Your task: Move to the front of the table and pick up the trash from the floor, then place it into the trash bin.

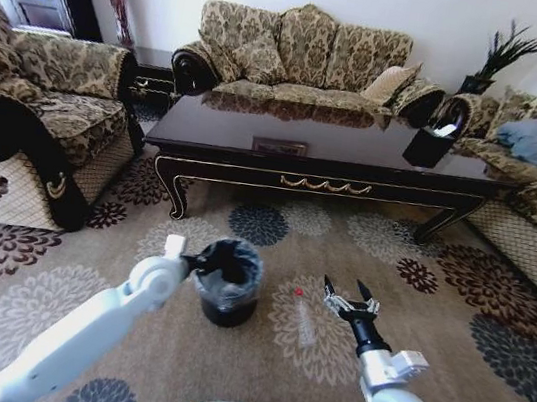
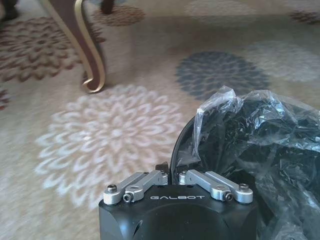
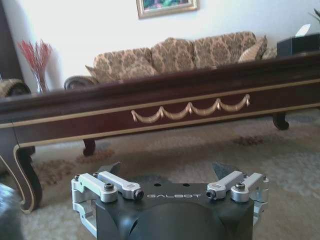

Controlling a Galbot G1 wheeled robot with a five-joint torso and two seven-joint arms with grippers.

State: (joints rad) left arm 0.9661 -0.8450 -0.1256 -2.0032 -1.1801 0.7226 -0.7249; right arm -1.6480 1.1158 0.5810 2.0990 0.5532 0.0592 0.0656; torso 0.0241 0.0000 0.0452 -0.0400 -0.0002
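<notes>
- My left gripper (image 1: 201, 263) sits at the rim of the trash bin (image 1: 229, 283), and in the left wrist view its linkage is drawn in with the bin's rim and black bag pinched between the jaws (the fingertips themselves are hidden behind the gripper body).
- The bin's inside is hard to read: I see only crinkled black plastic liner (image 2: 260, 135), nothing I can pick out within it.
- My right gripper (image 1: 352, 297) hovers low over the floor (image 1: 453, 320) with jaws spread wide and nothing between them; the right wrist view shows both dark fingertips (image 3: 223, 169) well apart.
- The trash: a clear plastic bottle (image 1: 304, 318) lies on a pale flower medallion, between the bin and the right gripper, with a red end toward the table (faint, almost see-through against the carpet).
- The table (image 1: 324, 169) stands across the view beyond the bin, its gold scroll trim (image 3: 190, 110) facing me; a curved leg (image 2: 90, 55) is near the bin.
- On the far right of the tabletop stands a black tissue holder (image 1: 432, 137).
- Patterned sofas (image 1: 300, 59) ring the table on three sides.
</notes>
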